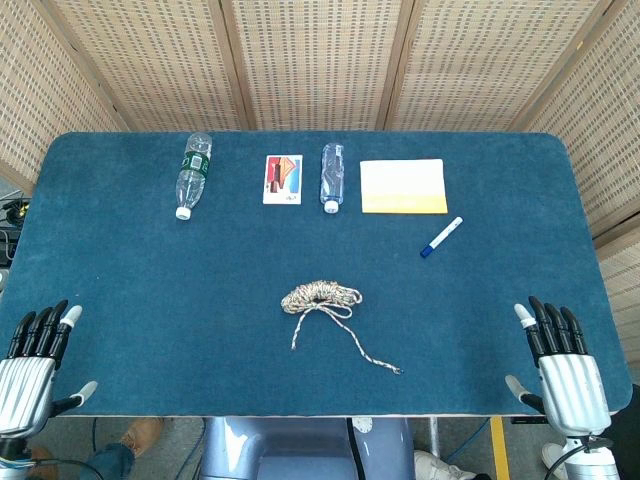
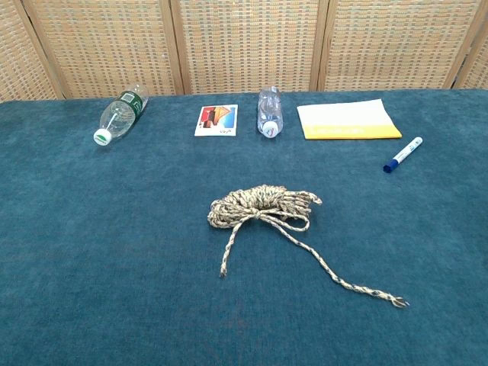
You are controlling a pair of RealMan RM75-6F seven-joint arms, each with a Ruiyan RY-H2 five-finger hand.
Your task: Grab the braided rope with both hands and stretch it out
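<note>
This looks like a robot test station in a lab rather than a home: a broad table covered in dark blue felt (image 1: 150, 300) stands boxed in by folding woven-rattan screens with wooden frames (image 1: 310, 60). Loose cables (image 1: 12, 212) run beside the table's left edge, and a person's brown shoe (image 1: 138, 436) shows beneath its front edge.

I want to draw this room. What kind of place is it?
Probably a robot test room, not a home. A blue felt table stands before woven screens, with a rope, bottles and a pen laid out, and robot hands waiting at the near edge.
</note>
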